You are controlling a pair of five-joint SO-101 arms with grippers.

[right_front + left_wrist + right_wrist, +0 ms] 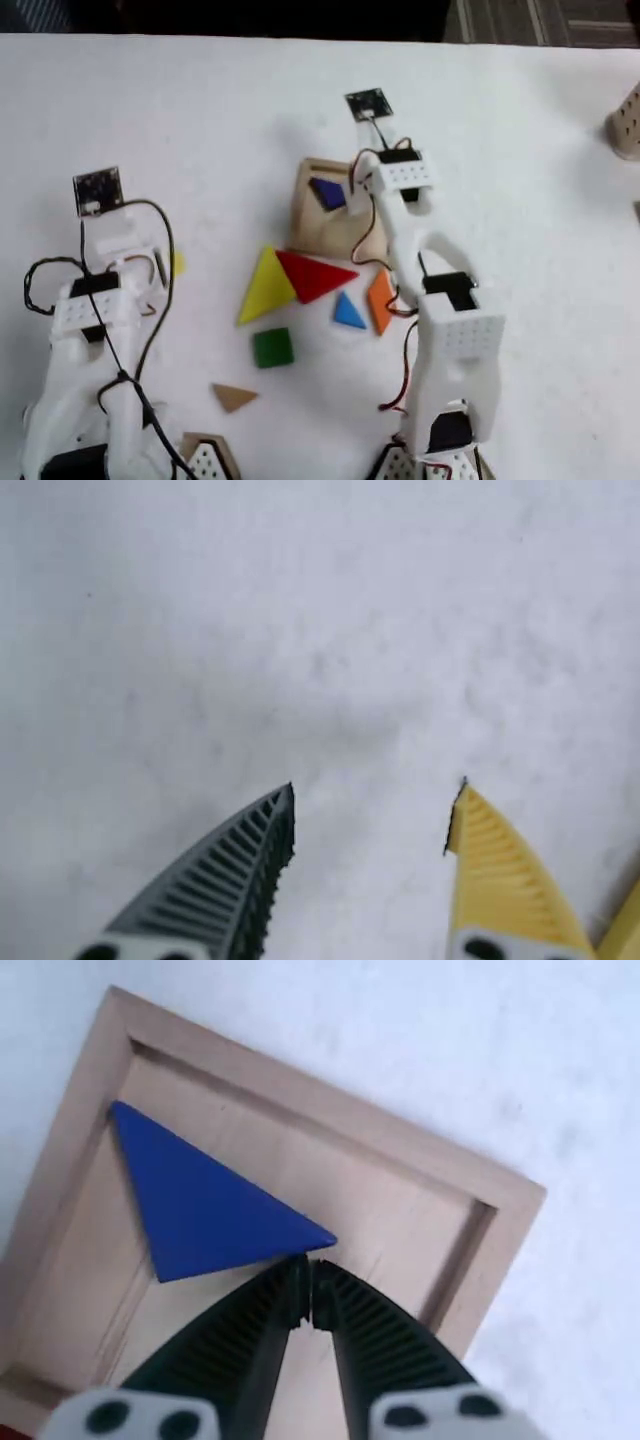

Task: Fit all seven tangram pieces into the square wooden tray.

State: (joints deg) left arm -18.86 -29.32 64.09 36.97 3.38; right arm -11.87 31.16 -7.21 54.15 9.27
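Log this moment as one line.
wooden tray: blue triangle inside | right gripper: shut, over tray beside triangle | left gripper: open, over table | yellow triangle, green square: outside tray

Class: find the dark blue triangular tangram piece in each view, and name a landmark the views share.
High view: dark blue triangular piece inside the square wooden tray.
Left wrist view: white table beyond the left gripper.
Right wrist view: in the tray, at the tips of the right gripper.
Shared landmark: the tray's rim, high and right wrist views.
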